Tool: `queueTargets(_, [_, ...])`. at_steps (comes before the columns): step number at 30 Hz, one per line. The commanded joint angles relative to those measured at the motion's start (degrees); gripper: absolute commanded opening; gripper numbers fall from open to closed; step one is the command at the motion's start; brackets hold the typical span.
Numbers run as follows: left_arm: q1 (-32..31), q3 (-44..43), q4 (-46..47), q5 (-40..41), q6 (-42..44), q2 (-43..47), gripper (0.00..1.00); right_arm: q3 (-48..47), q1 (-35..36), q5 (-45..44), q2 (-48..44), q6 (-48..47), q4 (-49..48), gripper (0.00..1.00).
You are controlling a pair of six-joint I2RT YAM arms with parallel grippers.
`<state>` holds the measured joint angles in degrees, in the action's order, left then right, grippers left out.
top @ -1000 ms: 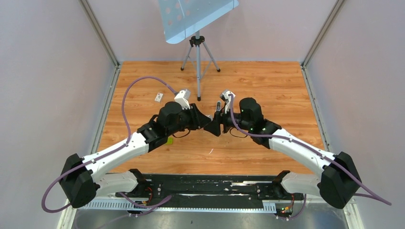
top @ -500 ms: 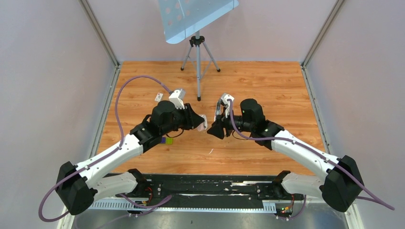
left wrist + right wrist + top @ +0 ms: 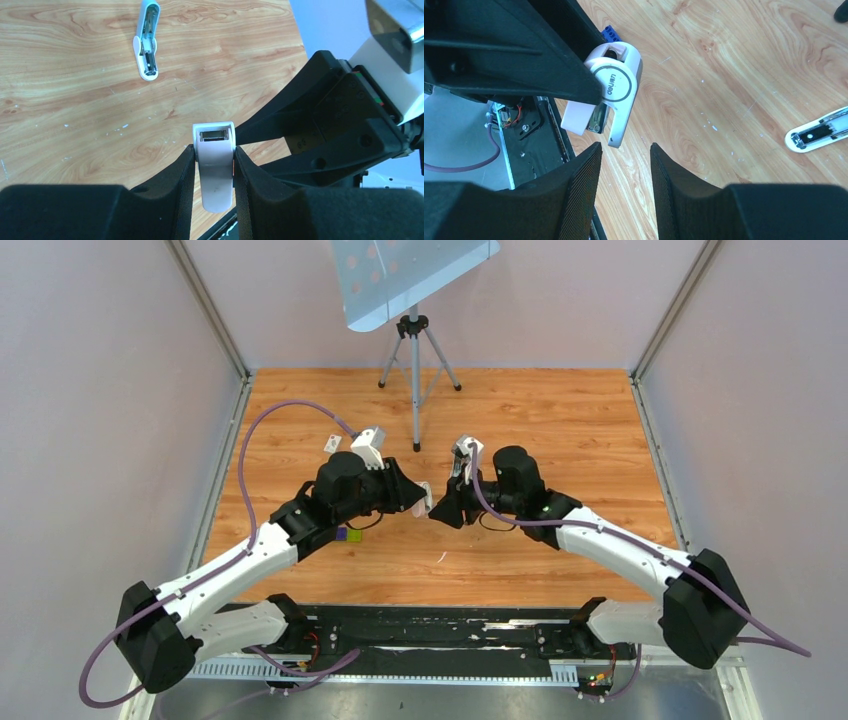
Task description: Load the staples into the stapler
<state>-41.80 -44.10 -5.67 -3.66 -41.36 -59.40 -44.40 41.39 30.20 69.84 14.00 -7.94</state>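
Both arms angle inward, wrists nose to nose on the near side of the tripod (image 3: 414, 390). Left gripper (image 3: 214, 150) pinches the stapler (image 3: 215, 172) by its sides, off the table. Right gripper (image 3: 624, 150) faces it, fingers partly spread, holding nothing, apart from the stapler.

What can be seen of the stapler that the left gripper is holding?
The stapler is small, pale pink and white, apparently plastic. It has a round ring logo on one side, and a metal channel shows at its open end. The left gripper clamps it between both fingers and holds it above the wooden table. Its free end points toward the open right gripper, which is close but does not touch it.
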Motion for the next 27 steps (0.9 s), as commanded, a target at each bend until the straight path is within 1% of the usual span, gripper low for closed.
queueTargets(1, [0.32,0.68,2.20,0.01,-1.15,0.88,0.00,-2.02,1.50,-1.24,1.88,2.19,-1.11,0.44])
queueTargets(7, [0.32,1.37,3.44,-0.34,-2.20,0.39,0.00,-2.53,1.68,-2.58,3.83,3.94,-2.32,0.41])
queueTargets(14, [0.32,1.71,3.45,-0.52,-2.32,-0.41,0.00,-2.01,1.78,-3.48,4.07,4.63,-4.49,0.35])
queueTargets(17, [0.32,1.95,3.52,-0.41,-2.62,-0.54,0.00,-1.92,1.77,-3.71,4.16,4.57,-4.71,0.23])
queueTargets(18, [0.32,1.91,3.48,-0.45,-2.66,-0.62,0.00,-1.80,1.81,-3.92,4.12,4.60,-4.71,0.16])
queueTargets(21, [0.32,1.67,3.03,-0.54,-2.21,-0.83,0.01,-1.17,1.77,-4.33,3.74,5.43,-5.50,0.03])
queueTargets(22, [0.32,1.53,2.58,-0.40,-1.96,-0.83,0.03,-1.01,1.81,-4.04,3.53,5.96,-5.80,0.00])
queueTargets(24, [0.32,1.19,1.67,-0.03,-1.71,-0.73,0.11,-0.87,1.83,-3.41,3.13,6.61,-6.09,0.00])
queueTargets(25, [0.32,1.02,1.11,0.09,-1.58,-0.68,0.17,-0.86,1.83,-3.39,2.97,6.80,-6.05,0.00])
queueTargets(27, [0.32,0.16,-0.40,0.59,-0.50,-0.63,0.33,-0.84,1.79,-3.81,2.62,7.07,-5.56,0.00])
